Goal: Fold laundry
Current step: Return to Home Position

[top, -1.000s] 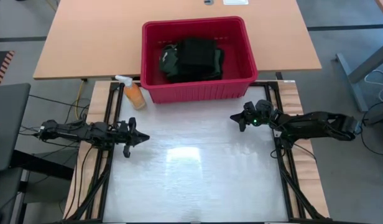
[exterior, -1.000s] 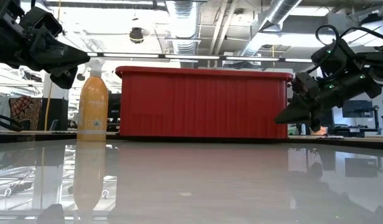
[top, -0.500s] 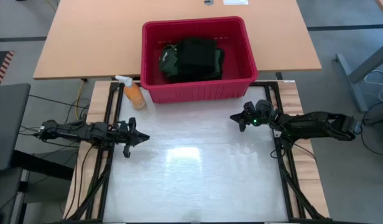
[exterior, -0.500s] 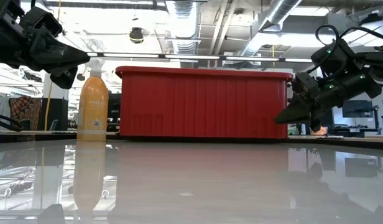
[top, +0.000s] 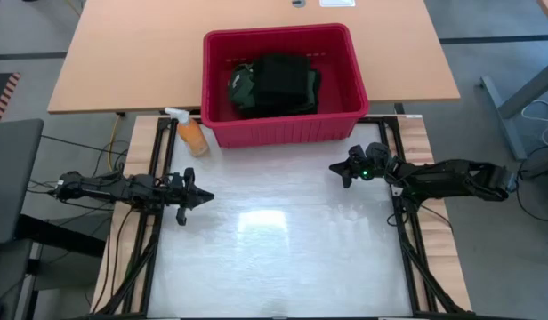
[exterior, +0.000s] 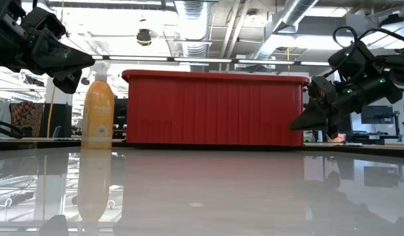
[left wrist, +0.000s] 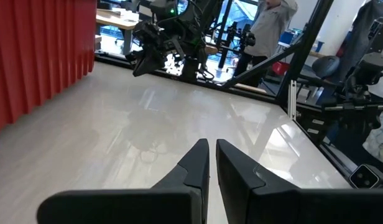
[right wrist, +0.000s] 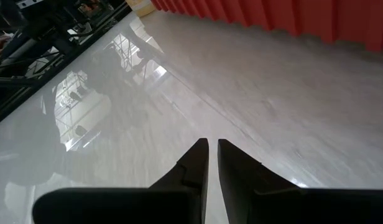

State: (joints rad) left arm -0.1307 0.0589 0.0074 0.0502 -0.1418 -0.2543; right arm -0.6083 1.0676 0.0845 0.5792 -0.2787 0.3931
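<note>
Bench (top: 283, 267) near edge: bare, glossy white top, nothing on it. Mid-bench, left end effector (top: 205, 197) hangs over the left side, pointing inward; wrist view shows its fingers (left wrist: 198, 163) drawn to a narrow slit, holding nothing. Right end effector (top: 336, 170) hangs opposite over the right side, a little farther back, pointing inward; fingers (right wrist: 196, 160) likewise nearly together, empty. Both are well apart from each other and from the laundry. Farther back, an orange spray bottle (top: 193, 135) stands just beside the bin's left front corner. Red bin (top: 283, 132) sits across the bench's far edge and the wooden bench (top: 123, 62) behind it. Laundry (top: 276, 83) lies inside the bin as a folded stack, black cloth on top, green showing at its left edge. Judgement: folding and stowing look done; arms appear parked. Handling note: the cloth is soft, light and limp, not fragile; a single pinch on top would likely drag one layer and undo the folds. If it is lifted again, better to take hold at two opposite folded edges, low, catching all layers, one end effector per side.
</note>
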